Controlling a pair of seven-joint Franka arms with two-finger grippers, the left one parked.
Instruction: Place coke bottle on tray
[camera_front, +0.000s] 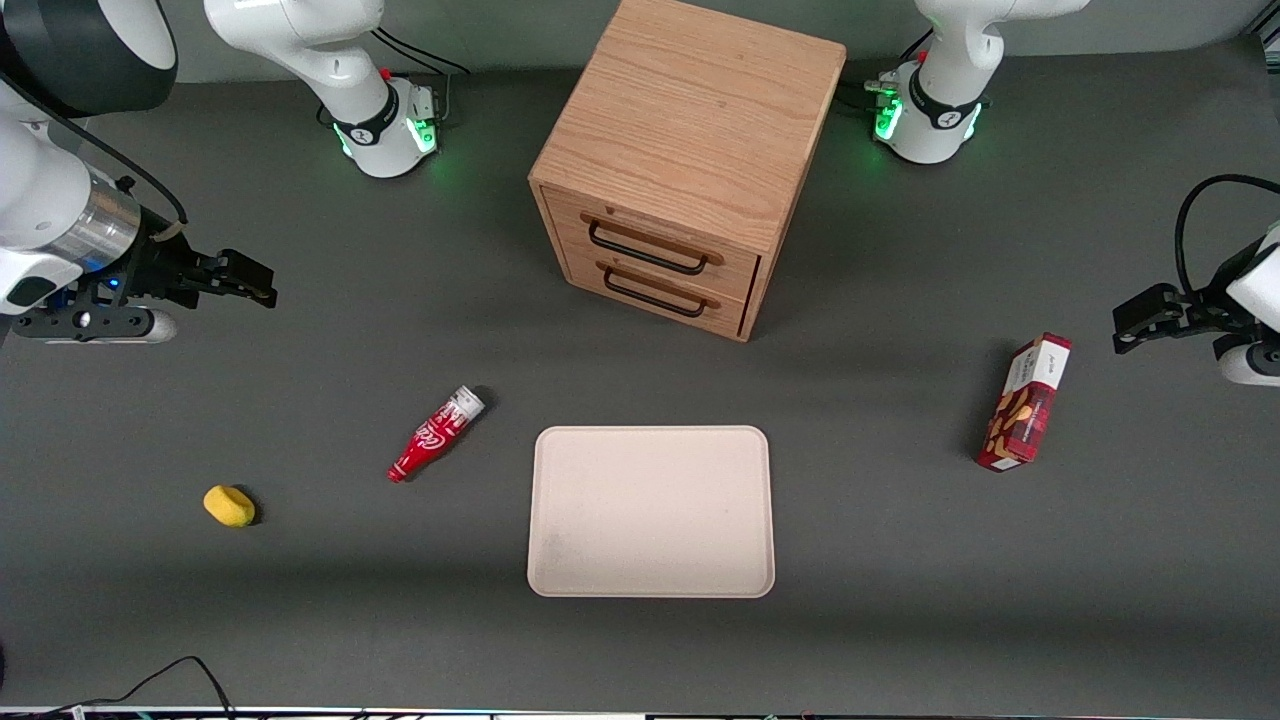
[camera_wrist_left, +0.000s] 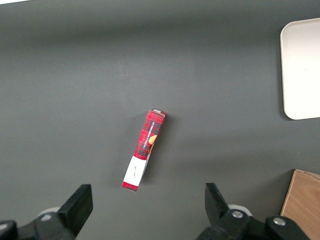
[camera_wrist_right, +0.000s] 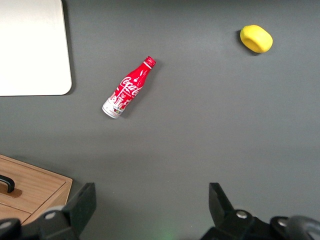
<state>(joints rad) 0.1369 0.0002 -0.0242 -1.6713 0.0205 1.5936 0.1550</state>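
The coke bottle (camera_front: 436, 433) lies on its side on the dark table, beside the tray toward the working arm's end, its red cap nearer the front camera. It also shows in the right wrist view (camera_wrist_right: 128, 88). The cream-beige tray (camera_front: 650, 510) lies flat in front of the wooden drawer cabinet; one corner of it shows in the right wrist view (camera_wrist_right: 30, 47). My right gripper (camera_front: 250, 281) hangs high above the table at the working arm's end, apart from the bottle and farther from the front camera. It is open and empty, also in the right wrist view (camera_wrist_right: 150, 202).
A wooden two-drawer cabinet (camera_front: 685, 160) stands mid-table, farther from the front camera than the tray. A yellow lump (camera_front: 229, 505) lies toward the working arm's end. A red snack box (camera_front: 1025, 403) stands toward the parked arm's end.
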